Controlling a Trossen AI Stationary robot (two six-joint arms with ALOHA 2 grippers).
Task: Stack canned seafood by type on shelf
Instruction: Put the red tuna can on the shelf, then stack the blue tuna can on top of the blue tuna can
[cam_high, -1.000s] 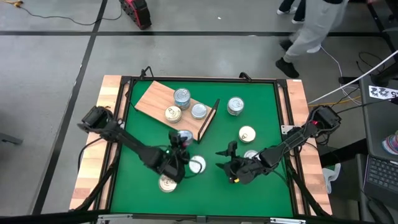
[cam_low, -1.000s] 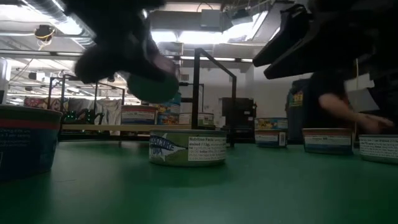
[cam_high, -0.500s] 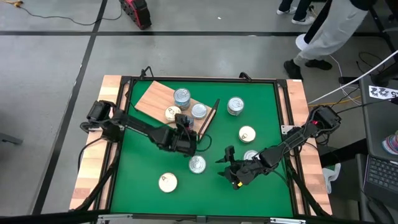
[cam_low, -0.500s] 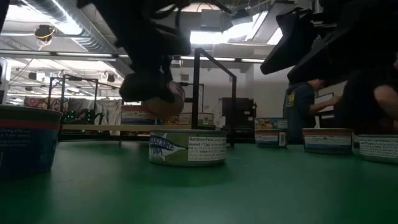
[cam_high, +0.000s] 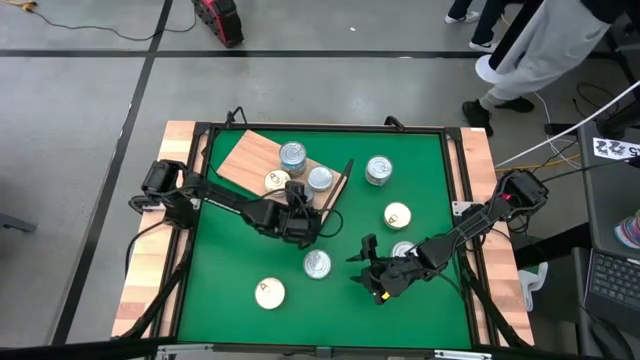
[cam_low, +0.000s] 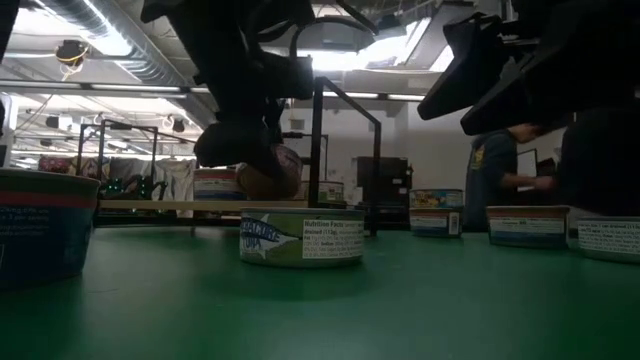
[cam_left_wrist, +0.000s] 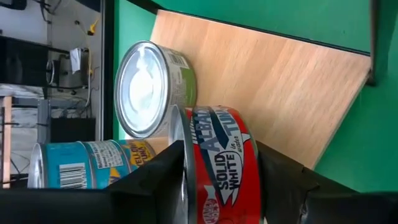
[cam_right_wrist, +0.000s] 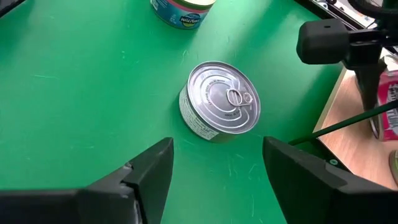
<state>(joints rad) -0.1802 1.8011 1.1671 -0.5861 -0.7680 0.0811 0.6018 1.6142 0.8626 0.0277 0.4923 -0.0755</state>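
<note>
The red tin (cam_left_wrist: 217, 165) sits between the two fingers of the left claw (cam_high: 297, 203), at the near edge of the shelf (cam_high: 252, 158), close to its wire end. The fingers press on the flat lid and base, label outward. The claw is clamped on it, I think, though the grip may be loosening. Such a tin is stiff and a bit heavy for its size, and its wall is smooth, so it can slip or turn. The best hold is across the wall, low and level, not on the lid.

On the shelf there are four more tins: a silver-top one (cam_left_wrist: 152, 87), two stacked blue-label ones (cam_left_wrist: 93, 163), and a cream-top one (cam_high: 279, 181). I cannot see if the red tin rests on another tin or hangs above the board; the arm hides this from above.

The right claw (cam_high: 367, 268) waits near the front edge of the tabletop (cam_high: 230, 260), its fingers wide apart and empty, with a silver tin (cam_right_wrist: 221, 109) lying in front of it. In the low view most labels are too dark to read.
</note>
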